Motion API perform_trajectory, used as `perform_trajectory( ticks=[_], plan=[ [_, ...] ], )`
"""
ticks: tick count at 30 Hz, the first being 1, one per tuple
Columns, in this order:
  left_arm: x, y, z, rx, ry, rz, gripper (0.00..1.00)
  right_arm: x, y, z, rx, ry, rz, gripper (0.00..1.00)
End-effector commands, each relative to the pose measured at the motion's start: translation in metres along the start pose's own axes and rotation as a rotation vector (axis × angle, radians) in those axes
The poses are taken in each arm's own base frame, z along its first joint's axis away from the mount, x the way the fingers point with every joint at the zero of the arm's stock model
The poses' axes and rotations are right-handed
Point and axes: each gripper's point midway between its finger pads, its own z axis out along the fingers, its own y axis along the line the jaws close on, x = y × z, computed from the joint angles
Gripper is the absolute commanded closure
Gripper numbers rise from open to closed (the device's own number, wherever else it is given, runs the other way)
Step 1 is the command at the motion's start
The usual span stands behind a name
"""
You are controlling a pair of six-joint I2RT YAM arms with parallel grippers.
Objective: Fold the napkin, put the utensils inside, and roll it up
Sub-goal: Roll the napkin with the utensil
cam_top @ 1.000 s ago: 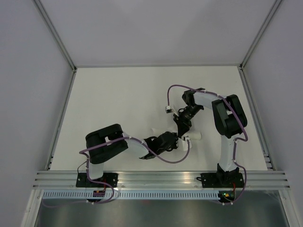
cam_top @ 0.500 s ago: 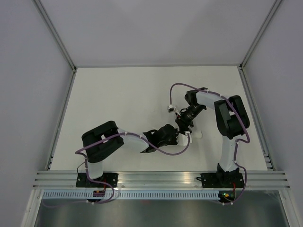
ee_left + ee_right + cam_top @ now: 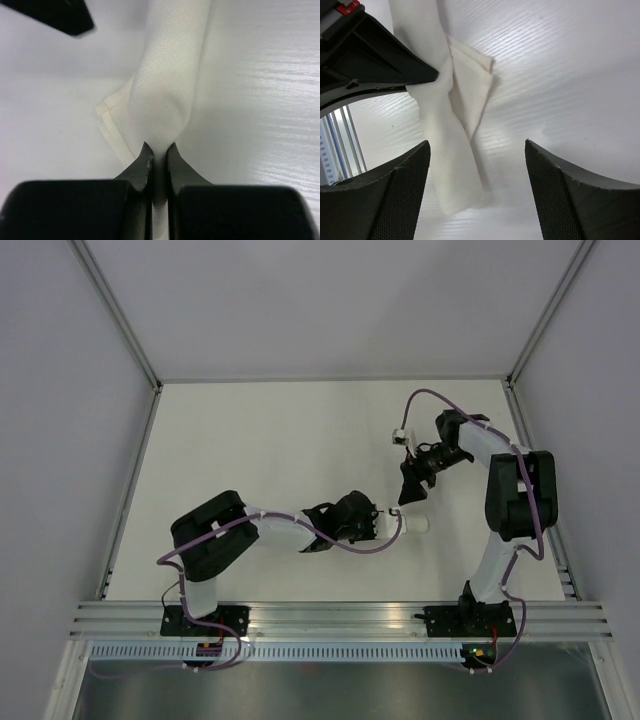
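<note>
Right of centre on the worktop [image 3: 280, 440], the napkin [image 3: 416, 524] lies rolled into a slim white tube, one loose corner poking out at its side. Left hand [image 3: 159, 152] is clamped partway along the roll, cloth pinched between its black fingers [image 3: 142, 165]. Right hand [image 3: 406, 495] hangs just above, jaws spread wide, holding nothing.

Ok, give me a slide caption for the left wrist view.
Left fingers pinch the rolled white napkin partway along, a loose folded corner poking out beside it.
</note>
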Motion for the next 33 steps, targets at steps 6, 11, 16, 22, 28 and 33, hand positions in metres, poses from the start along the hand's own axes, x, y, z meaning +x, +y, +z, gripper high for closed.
perform_trajectory(
  ticks=[6,11,16,22,28,33],
  plan=[
    [0.027,-0.04,-0.007,0.334,0.122,-0.255,0.98,-0.045,-0.001,-0.083,0.177,-0.37,-0.135,0.19],
    [0.029,-0.042,-0.011,0.491,0.173,-0.381,0.98,-0.038,0.009,-0.096,0.394,-0.39,-0.258,0.17],
    [0.042,-0.037,-0.011,0.595,0.24,-0.511,0.98,-0.021,0.021,-0.084,0.512,-0.379,-0.354,0.16],
    [0.045,-0.041,-0.006,0.721,0.299,-0.643,0.97,-0.009,0.042,-0.043,0.619,-0.269,-0.518,0.16],
    [0.046,-0.046,-0.002,0.787,0.331,-0.719,0.96,-0.007,0.048,-0.011,0.631,-0.216,-0.608,0.16],
    [0.047,-0.038,-0.001,0.815,0.326,-0.794,0.96,-0.006,0.046,0.0,0.637,-0.201,-0.641,0.16]
  ],
)
